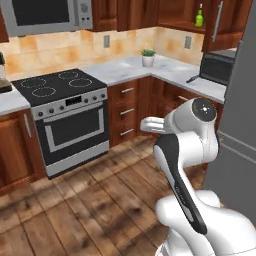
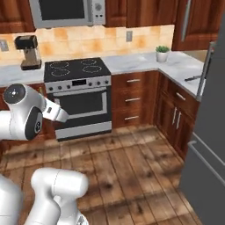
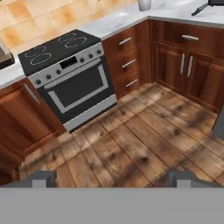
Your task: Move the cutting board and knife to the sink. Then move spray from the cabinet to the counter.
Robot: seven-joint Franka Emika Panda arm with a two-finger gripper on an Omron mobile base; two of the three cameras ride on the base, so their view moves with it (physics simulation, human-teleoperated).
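Note:
The green spray stands on the shelf of the open wall cabinet at the top right. A dark knife lies on the white marble counter past the corner, beside a black appliance. It shows again as the knife at the right and the knife at the top. The cutting board and the sink are out of view. My gripper hangs open over the wooden floor, holding nothing, well short of the counter. The arm is folded close to the base.
A black stove stands ahead with a microwave above it. A potted plant sits in the counter's corner and a coffee machine stands to the stove's left. The grey fridge rises close on the right. Wooden floor lies between.

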